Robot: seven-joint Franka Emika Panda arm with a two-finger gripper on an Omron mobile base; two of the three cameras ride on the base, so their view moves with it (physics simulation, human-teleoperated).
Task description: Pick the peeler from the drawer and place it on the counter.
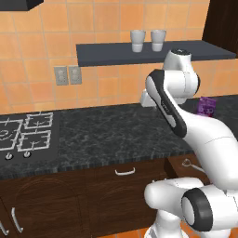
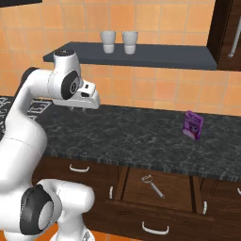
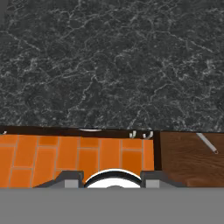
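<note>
The peeler (image 2: 153, 185), a thin silver tool with a looped head, lies inside the open drawer (image 2: 179, 190) below the counter's front edge. In the left base view its head (image 1: 186, 162) peeks out beside my arm. The hand view catches its handle (image 3: 206, 143) in the drawer (image 3: 188, 162) at lower right. My gripper (image 2: 79, 108) hangs open above the black speckled counter (image 2: 132, 136), well left of the drawer, pointing down. Its fingertips (image 3: 68, 177) stand wide apart with nothing between them.
A purple packet (image 2: 193, 125) stands on the counter behind the drawer. A dark wall shelf (image 2: 141, 54) carries two cups. A stove (image 1: 25, 132) occupies the counter's left end. Closed drawer fronts with silver handles (image 2: 79, 168) flank the open drawer.
</note>
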